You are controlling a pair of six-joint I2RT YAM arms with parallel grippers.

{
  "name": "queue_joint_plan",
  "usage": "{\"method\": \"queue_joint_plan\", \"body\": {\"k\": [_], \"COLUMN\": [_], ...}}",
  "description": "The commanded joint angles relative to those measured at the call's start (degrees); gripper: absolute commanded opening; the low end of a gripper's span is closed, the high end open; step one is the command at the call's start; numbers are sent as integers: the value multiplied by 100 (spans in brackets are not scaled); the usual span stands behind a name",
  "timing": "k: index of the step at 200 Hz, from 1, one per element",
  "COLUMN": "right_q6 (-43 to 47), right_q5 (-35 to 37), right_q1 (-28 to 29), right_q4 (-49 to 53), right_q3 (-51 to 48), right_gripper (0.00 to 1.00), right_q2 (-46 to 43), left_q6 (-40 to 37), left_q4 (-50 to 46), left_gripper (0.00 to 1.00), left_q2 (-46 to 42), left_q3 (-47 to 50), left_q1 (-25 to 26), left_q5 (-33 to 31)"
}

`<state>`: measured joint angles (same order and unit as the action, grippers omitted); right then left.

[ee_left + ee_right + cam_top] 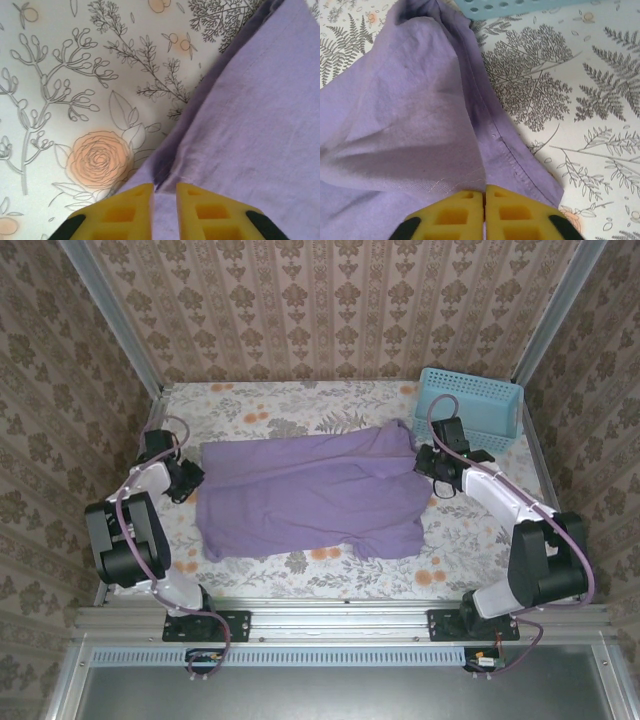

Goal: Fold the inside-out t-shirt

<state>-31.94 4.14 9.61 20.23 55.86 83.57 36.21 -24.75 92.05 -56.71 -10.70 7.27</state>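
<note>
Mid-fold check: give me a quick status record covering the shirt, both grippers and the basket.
t-shirt: lavender, spread out on the table, no print visible
left gripper: at the shirt's left edge, fingers slightly apart, cloth edge between them
right gripper: at the shirt's right edge, fingers slightly apart at the hem
basket: blue, far right corner, close to the shirt's far-right corner; contact unclear
fold: under way

Floral table (450, 560), purple t-shirt (310, 495) spread mid-table, blue basket (480, 405) far right
</note>
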Motion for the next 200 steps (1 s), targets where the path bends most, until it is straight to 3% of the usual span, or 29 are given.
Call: {"method": "queue_joint_plan", "body": {"k": [1,8,29,89,139,200], "right_q6": [76,178,381,373,305,-490], "right_q5": [408,541,661,64,-126,62], "right_q1": [125,212,498,743,733,436], "right_q4": [367,385,398,173,608,1017], "right_q3": [269,408,961,2898,4378,4621], "right_gripper": [41,47,56,59,61,64], "right_q2": [-434,-589,-440,2174,3924,4752], "left_q6": [-53,-84,-254,-255,-360,-1], "left_q4": [-529,-594,-420,11,-87,130], "left_gripper": [40,48,58,63,69,71], "left_q2": [-386,-531,-723,916,2175,2504], "left_q3": [-449,-564,-870,-1901,-2532,-2037], "left_q1": [33,101,332,686,642,225], "left_q5": [-342,-438,-301,678,817,843]}}
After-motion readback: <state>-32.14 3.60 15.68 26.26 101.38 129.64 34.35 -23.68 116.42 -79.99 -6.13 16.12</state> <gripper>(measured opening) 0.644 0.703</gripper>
